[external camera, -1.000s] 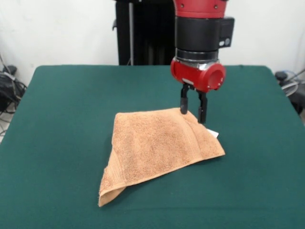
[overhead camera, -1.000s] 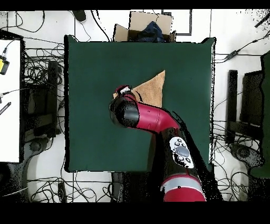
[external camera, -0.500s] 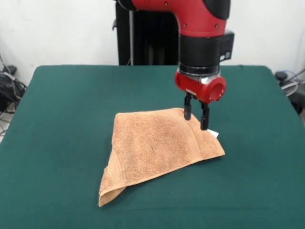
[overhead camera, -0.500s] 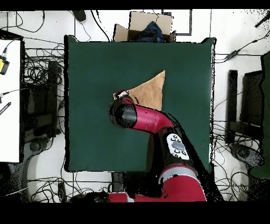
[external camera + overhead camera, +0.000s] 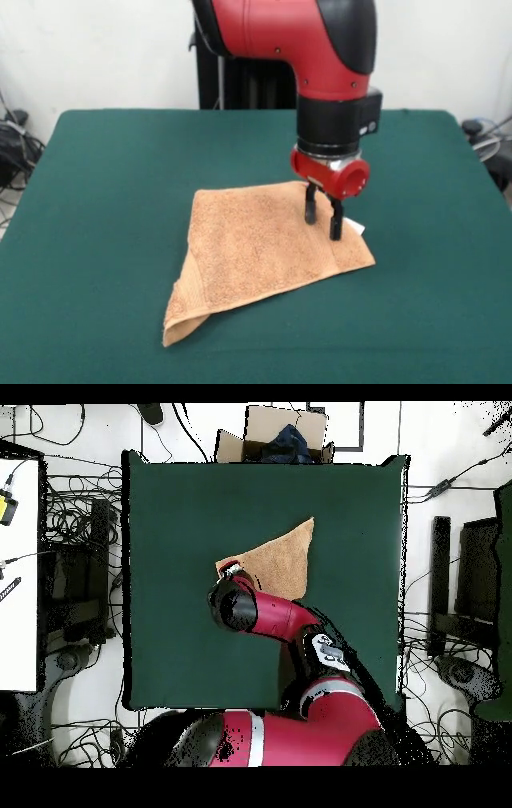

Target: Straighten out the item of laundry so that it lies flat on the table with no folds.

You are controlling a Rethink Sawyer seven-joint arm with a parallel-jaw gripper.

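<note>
- One orange-tan terry towel (image 5: 268, 248) is sitting roughly mid-table on the dark green table (image 5: 104, 200), folded over itself into a rough triangle, so it's definitely not lying flat.
- In the front view its widest part is pointing toward the right side, with a narrow corner trailing off toward the lower left, where a bit of the under layer is curling up and peeking out.
- A woven border band is running along the lower-left edge, and another one is showing near the right end.
- The gripper (image 5: 322, 226) is hanging off the red and black arm, right over the towel's right-hand part, tips down at the fabric.
- Its two black fingers (image 5: 310, 210) are standing a little apart with a gap showing between them, not clamping onto anything as far as I can see.
- A small white tag (image 5: 355, 229) is poking out at the towel's edge just beside the gripper.
- From overhead, the towel (image 5: 283, 556) is showing as a tan wedge, and the arm's wrist is covering its corner nearest the robot.
</note>
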